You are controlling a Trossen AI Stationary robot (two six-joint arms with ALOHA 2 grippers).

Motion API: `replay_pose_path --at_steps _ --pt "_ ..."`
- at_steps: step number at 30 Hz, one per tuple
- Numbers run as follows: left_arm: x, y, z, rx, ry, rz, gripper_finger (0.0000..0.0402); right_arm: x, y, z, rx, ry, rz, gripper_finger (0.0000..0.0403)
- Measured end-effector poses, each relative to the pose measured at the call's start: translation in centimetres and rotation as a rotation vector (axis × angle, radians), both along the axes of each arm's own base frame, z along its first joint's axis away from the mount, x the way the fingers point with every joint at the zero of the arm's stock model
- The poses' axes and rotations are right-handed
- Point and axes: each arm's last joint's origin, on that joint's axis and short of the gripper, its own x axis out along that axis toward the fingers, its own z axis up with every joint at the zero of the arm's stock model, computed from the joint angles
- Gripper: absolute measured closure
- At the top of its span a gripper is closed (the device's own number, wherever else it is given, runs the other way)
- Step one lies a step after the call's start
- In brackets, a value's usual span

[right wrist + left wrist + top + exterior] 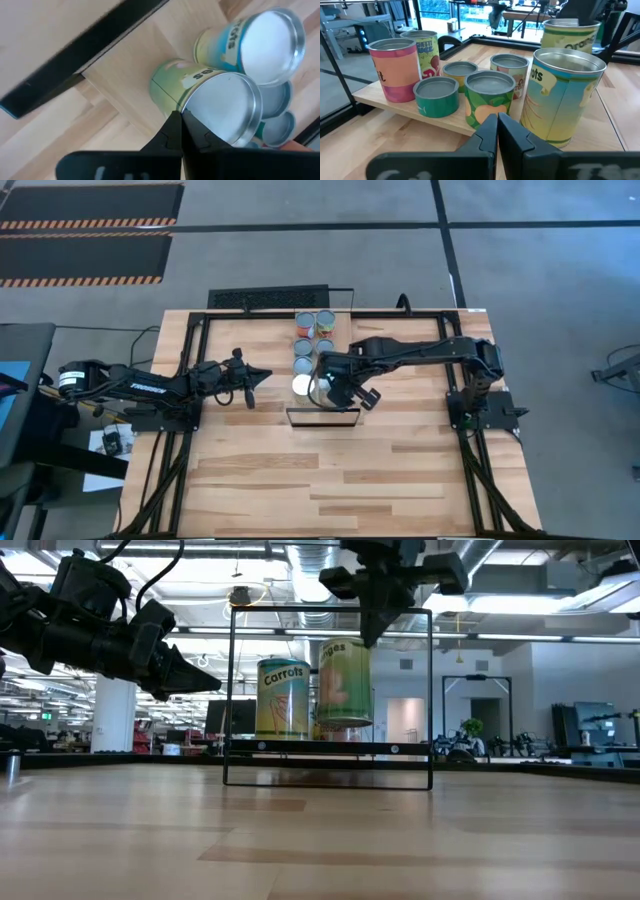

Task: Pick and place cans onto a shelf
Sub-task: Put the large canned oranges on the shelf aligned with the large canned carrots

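1. Right gripper (341,391), centre of the high view, is directly above the green-labelled can (345,683). In the right wrist view its fingers appear pressed together at the can's rim; whether they clamp that rim cannot be told.
2. In the low view this can hangs slightly above the shelf (330,747), beside the carrots can (283,698), which stands on it.
3. Remaining cans (437,96) cluster on a wooden board, across the middle of the left wrist view.
4. Left gripper (262,377) waits left of centre, fingers together, empty.
5. Judgement: the cans are rigid, smooth-walled, probably slippery and moderately heavy; hold at mid-body across the diameter, or squarely at the rim.
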Motion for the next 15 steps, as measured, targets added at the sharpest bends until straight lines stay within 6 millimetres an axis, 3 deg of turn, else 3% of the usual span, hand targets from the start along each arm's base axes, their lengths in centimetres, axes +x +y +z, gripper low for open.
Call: replay_pose_path --at_steps 15 --pt "-0.01 0.01 -0.04 -0.001 0.004 0.003 0.0400 -0.09 -0.13 -0.91 0.000 0.023 -0.007 0.0394"
